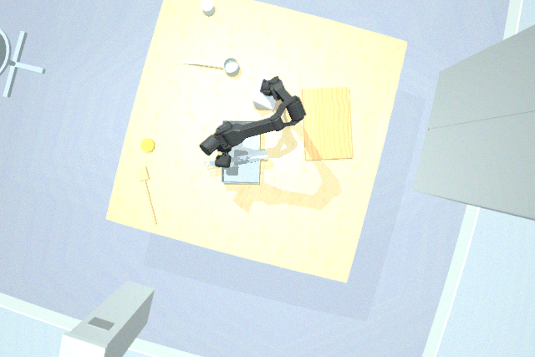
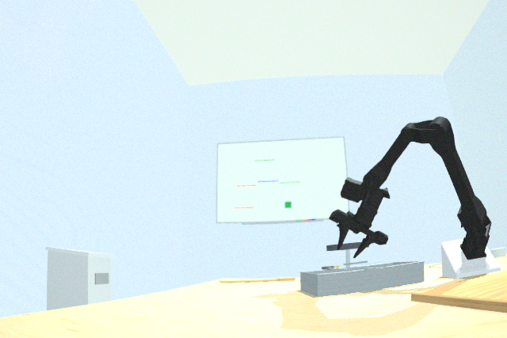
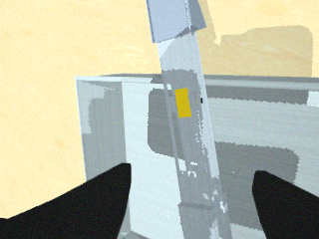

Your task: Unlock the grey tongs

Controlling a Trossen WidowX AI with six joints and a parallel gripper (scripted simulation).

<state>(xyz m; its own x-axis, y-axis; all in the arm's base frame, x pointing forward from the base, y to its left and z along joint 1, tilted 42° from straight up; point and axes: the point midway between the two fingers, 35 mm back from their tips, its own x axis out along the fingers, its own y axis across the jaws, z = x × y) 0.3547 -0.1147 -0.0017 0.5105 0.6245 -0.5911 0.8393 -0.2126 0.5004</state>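
The grey tongs [image 1: 260,155] [image 3: 179,60] lie shut across the roasting tin [image 1: 241,179] [image 2: 360,281] [image 3: 105,144]. Their blue-grey end sticks out past the tin's far rim in the wrist view, and a yellow mark shows on them. I cannot make them out surely in the exterior view. My gripper [image 2: 347,252] [image 3: 191,176] is open and empty, tilted downward above the tin. In the wrist view the tongs run below and between my fingertips, not touched. In the top view the arm hides my fingertips. The wooden board [image 1: 327,124] [image 2: 470,299] lies to the right of the tin.
A white wedge block [image 1: 262,103] [image 2: 452,264] stands by the arm's base. A small pot [image 1: 231,67] with a long handle and a white cup [image 1: 207,6] stand farther back. A yellow disc [image 1: 147,145] and a wooden spatula [image 1: 144,174] [image 2: 257,280] lie left of the tin.
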